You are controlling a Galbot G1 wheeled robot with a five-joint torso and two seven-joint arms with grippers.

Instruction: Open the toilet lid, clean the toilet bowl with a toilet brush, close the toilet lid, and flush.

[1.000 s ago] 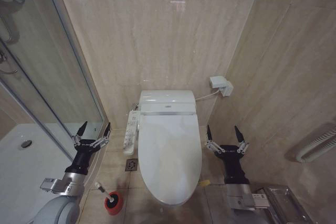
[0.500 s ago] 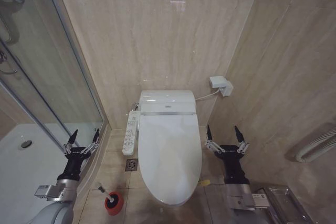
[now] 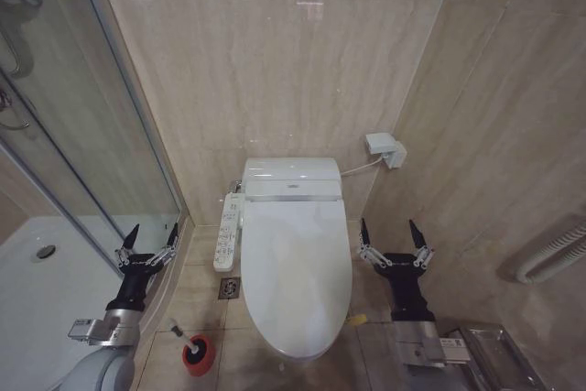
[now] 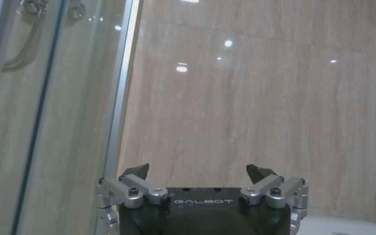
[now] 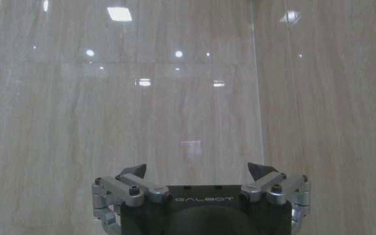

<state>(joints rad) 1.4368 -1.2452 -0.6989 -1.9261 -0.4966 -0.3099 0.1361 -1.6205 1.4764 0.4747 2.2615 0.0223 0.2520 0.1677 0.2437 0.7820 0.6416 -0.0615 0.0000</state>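
The glossy white toilet lid (image 3: 298, 263) lies shut, hiding the toilet bowl beneath it. A small yellow band (image 3: 356, 319) shows at the lid's front right edge. The toilet brush (image 3: 179, 331) stands with its pale handle tilted in a red holder cup (image 3: 197, 355) on the floor, left of the toilet's front. My left gripper (image 3: 148, 237) (image 4: 198, 171) hangs open and holds nothing, left of the toilet by the shower glass and above the brush. Right of the toilet, my right gripper (image 3: 394, 233) (image 5: 198, 172) is open too, facing the tiled wall.
A long white button panel (image 3: 227, 231) runs along the toilet's left side, with a floor drain (image 3: 229, 287) below it. The shower's glass wall (image 3: 82, 135) stands close on the left. A wall socket (image 3: 385, 148) and a grab rail (image 3: 554, 254) sit on the right.
My left gripper has dropped lower and shifted left toward the shower glass, then crept slightly back. The right gripper, lid and brush have not moved.
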